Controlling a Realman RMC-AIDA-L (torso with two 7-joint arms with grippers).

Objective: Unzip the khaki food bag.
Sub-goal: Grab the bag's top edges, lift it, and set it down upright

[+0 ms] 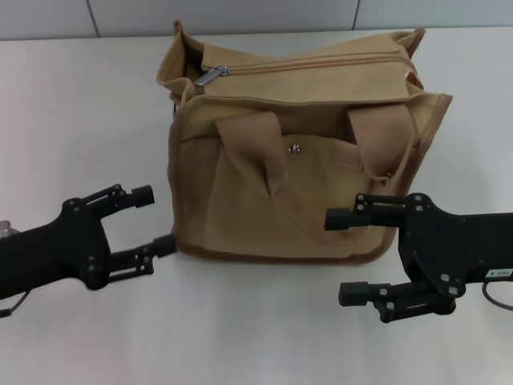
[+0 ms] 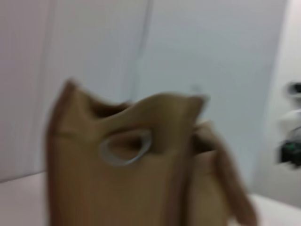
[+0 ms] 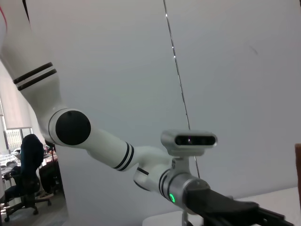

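Observation:
The khaki food bag (image 1: 296, 152) stands upright on the white table (image 1: 72, 104), tan canvas with brown piping, two wide handles hanging down its front and a snap pocket. Its top zipper runs across the top with the metal pull (image 1: 212, 76) at the left end. My left gripper (image 1: 152, 220) is open and empty, just left of the bag's lower left corner. My right gripper (image 1: 345, 257) is open and empty, in front of the bag's lower right corner. The left wrist view shows the bag's end (image 2: 131, 169) with a metal ring (image 2: 125, 147).
The table stretches bare to both sides of the bag and in front of it. A grey wall (image 1: 240, 14) runs along the table's far edge. The right wrist view shows my left arm (image 3: 94, 141) against a wall, with only a sliver of the bag at the right edge.

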